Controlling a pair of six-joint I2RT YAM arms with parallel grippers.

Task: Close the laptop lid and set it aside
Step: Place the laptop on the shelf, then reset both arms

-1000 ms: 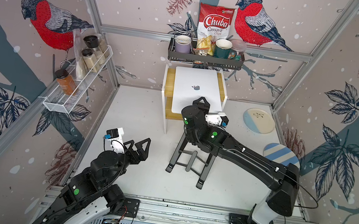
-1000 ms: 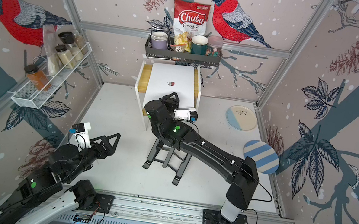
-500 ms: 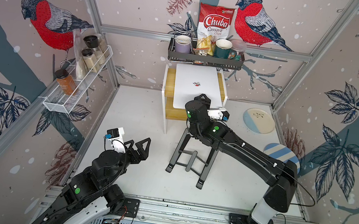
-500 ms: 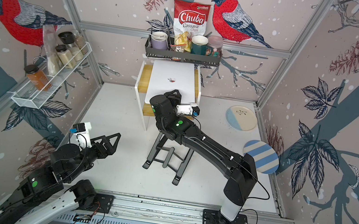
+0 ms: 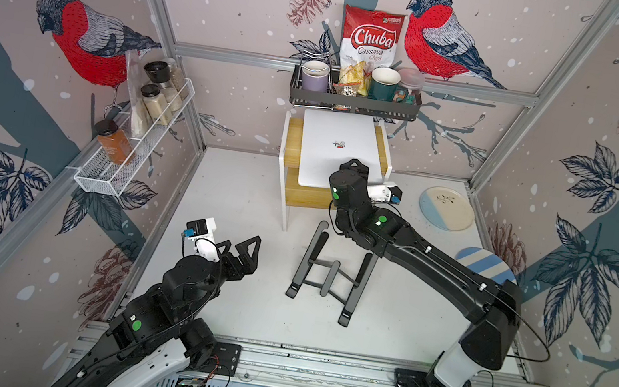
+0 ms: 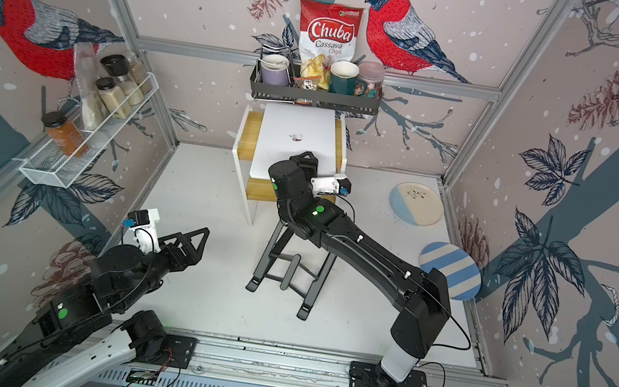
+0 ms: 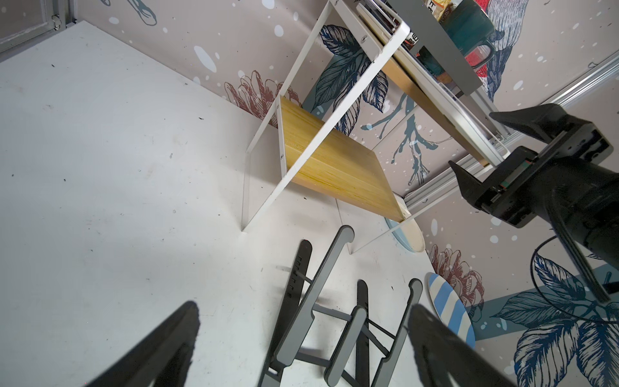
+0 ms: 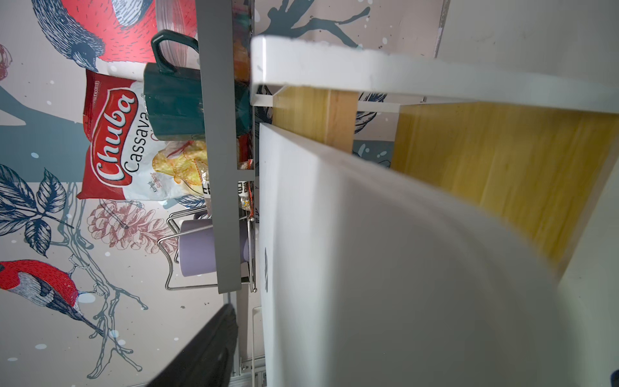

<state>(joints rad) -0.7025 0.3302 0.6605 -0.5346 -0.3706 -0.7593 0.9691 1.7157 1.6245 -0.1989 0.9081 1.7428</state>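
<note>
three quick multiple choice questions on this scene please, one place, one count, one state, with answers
1. Where does the laptop lie? A on the black stand; B on the table; C on the rack's top shelf.
2. How many plates show? A two; B one; C four.
3. How is the lid? A fully open; B shut flat; C half open.
C: it rests on that shelf in both top views. A: a cream-and-blue plate and a striped plate. B: only its silver-white outside shows.

My left hand (image 5: 241, 246) hovers well above the table, jaws wide apart; my right arm (image 5: 435, 265) stretches far forward, right hand (image 7: 470, 142) rolled sideways, jaws parted.
</note>
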